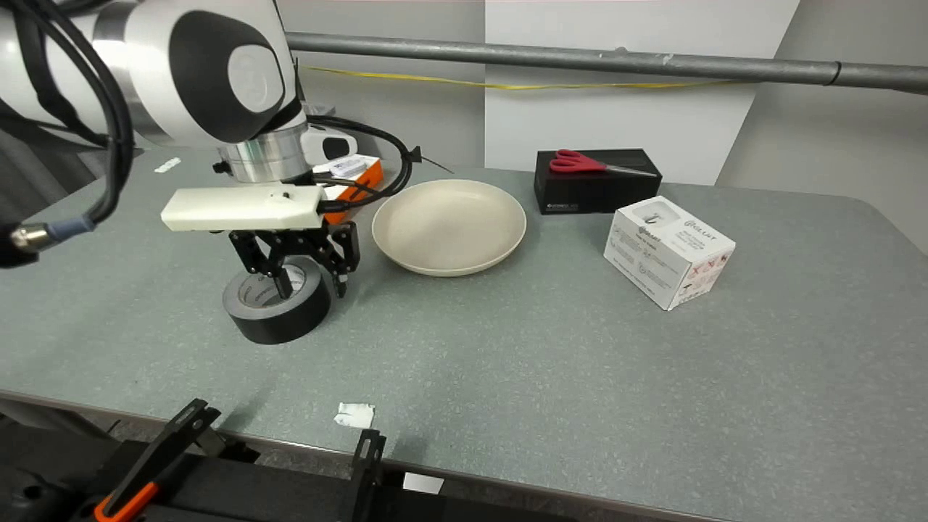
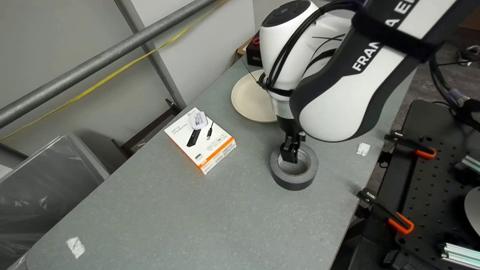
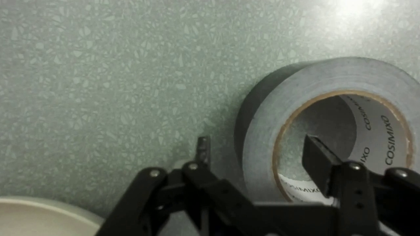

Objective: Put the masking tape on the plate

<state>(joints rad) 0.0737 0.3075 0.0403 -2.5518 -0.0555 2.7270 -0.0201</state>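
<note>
In an exterior view, I see the masking tape (image 1: 279, 320) lying flat on the grey bench (image 1: 551, 377), near the cream plate (image 1: 449, 228) but off it. The end effector (image 1: 312, 287) stands over the tape, fingers spread and unclenched: one tip is at the ring's hole, whether in or above I cannot tell; the other is beyond the outer wall, towards the plate. Just beside the plate, a black box (image 1: 587, 194) carries red-handled scissors (image 1: 589, 165), and a white box (image 1: 670, 250) sits askew close by.

In an exterior view, an orange-and-white box (image 2: 198, 144) lies near the tape, with a small white case (image 2: 198, 120) on top. The arm (image 2: 337, 108) blocks my sight of part of the plate and much of the black box. An orange-handled clamp (image 2: 386, 210) sits at the bench's edge.

In the wrist view, bench shows between the outer finger and the tape. That finger comes between tape and plate, whose rim peeks in at the lower left.
</note>
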